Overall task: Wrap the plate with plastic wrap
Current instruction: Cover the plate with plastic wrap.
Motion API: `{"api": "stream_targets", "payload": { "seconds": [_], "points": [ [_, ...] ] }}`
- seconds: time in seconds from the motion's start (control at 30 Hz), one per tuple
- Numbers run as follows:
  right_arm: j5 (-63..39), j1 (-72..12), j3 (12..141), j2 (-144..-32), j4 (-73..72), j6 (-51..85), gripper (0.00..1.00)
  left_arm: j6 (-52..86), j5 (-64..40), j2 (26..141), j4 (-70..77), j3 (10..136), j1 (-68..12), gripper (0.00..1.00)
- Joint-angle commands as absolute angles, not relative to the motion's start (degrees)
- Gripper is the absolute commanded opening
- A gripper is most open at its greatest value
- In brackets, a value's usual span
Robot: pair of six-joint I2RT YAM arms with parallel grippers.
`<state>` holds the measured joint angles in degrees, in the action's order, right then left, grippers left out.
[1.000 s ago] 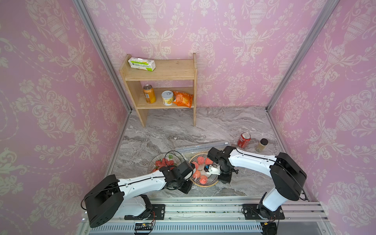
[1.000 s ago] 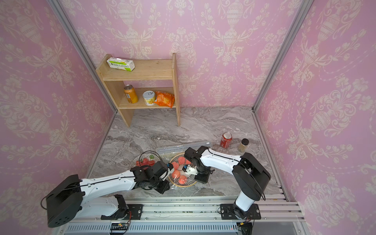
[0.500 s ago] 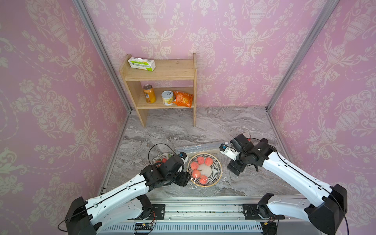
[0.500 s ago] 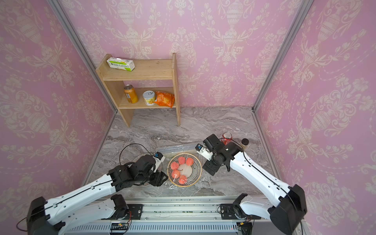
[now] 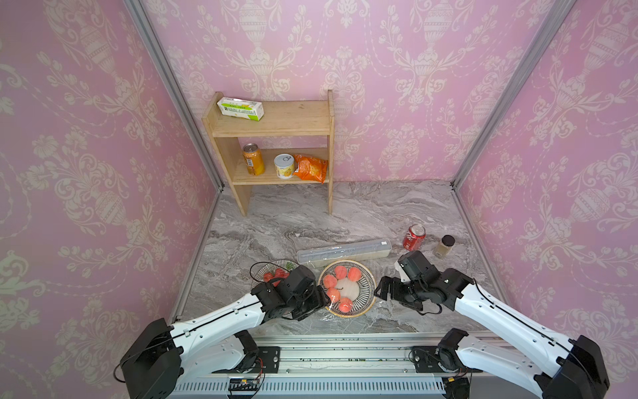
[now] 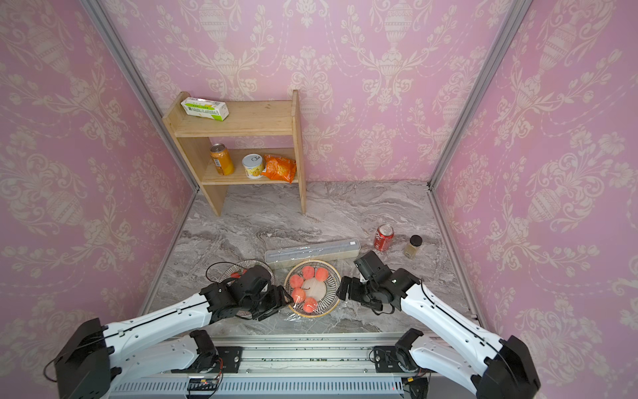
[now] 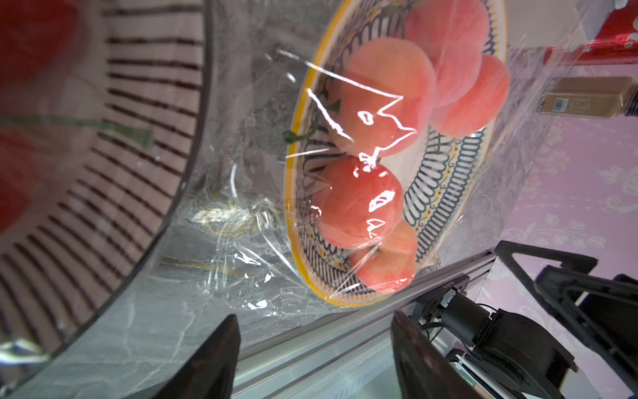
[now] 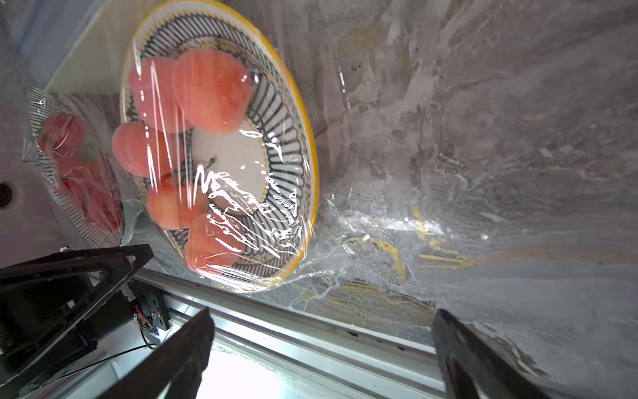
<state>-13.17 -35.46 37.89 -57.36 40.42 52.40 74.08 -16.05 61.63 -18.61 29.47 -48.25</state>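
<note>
Pulled back off plate [image 5: 368,293]: L gripper [image 5: 322,300] & R gripper [image 5: 381,290], both opened wide, empty. It's covered by plastic wrap [image 8: 238,207].

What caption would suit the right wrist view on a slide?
Open right tool beside a plate of peaches, covered with clear wrap, on the marble table.

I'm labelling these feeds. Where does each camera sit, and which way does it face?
Top views: high above the robot, looking down at the table; left gripper and right gripper show, flanking the plate.
Left wrist: behind the left gripper, facing the plate across crinkled wrap; its open fingers show.
Right wrist: behind the right gripper, facing the plate from the opposite side; its open fingers show.
Shared: every view shows the plate.
</note>
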Motion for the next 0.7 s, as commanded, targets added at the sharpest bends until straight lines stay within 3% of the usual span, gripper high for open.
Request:
{"api": "stream_targets", "payload": {
  "seconds": [0.0,0.37,0.67],
  "points": [
    [-17.9,-36.0,36.5,-58.6,31.0,63.1,1.0,80.5,-20.6,63.2,-8.4,26.5,-46.8,0.73],
    [-19.6,-38.3,33.5,-67.5,16.8,68.6,1.0,81.7,-25.1,72.3,5.7,25.8,-43.6,0.78],
    [-21.0,-38.4,32.4,-72.4,7.7,70.9,1.0,81.2,-24.0,73.3,10.7,24.9,-40.9,0.81]
  ]
}}
